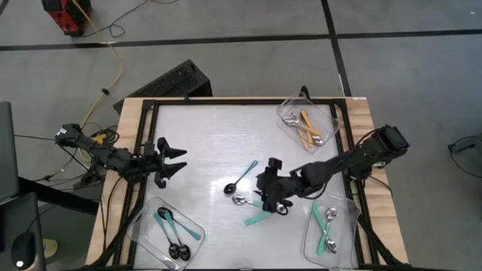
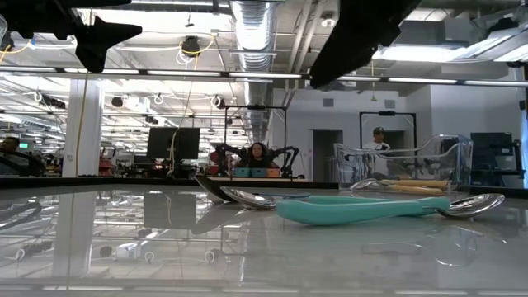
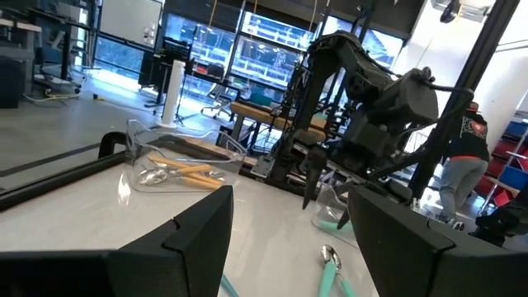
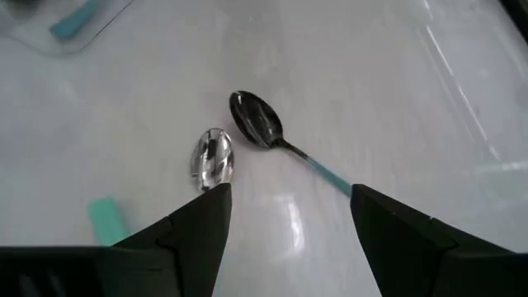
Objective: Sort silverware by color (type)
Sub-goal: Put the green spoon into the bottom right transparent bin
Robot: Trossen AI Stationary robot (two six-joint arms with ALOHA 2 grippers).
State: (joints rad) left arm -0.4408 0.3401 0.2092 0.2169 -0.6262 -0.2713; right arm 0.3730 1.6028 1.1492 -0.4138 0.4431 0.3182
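Three pieces of silverware lie flat on the white table. A thin blue-handled spoon with a black bowl (image 1: pixel 241 179) (image 4: pixel 260 120) is nearest the middle. Beside it is a silver bowl (image 1: pixel 239 200) (image 4: pixel 213 157) whose handle is partly hidden under my right gripper. A teal-handled spoon (image 1: pixel 256 218) (image 2: pixel 363 208) lies nearer the front edge. My right gripper (image 1: pixel 263 181) (image 4: pixel 289 188) hovers open above these spoons, slanting down. My left gripper (image 1: pixel 183 160) (image 3: pixel 290 198) waits open and level over the table's left side.
Three clear trays stand on the table: one with orange-handled spoons at the far right (image 1: pixel 309 124), one with blue-handled spoons at the near left (image 1: pixel 169 229), one with teal-handled spoons at the near right (image 1: pixel 327 226). A black frame (image 1: pixel 226 102) runs round the table.
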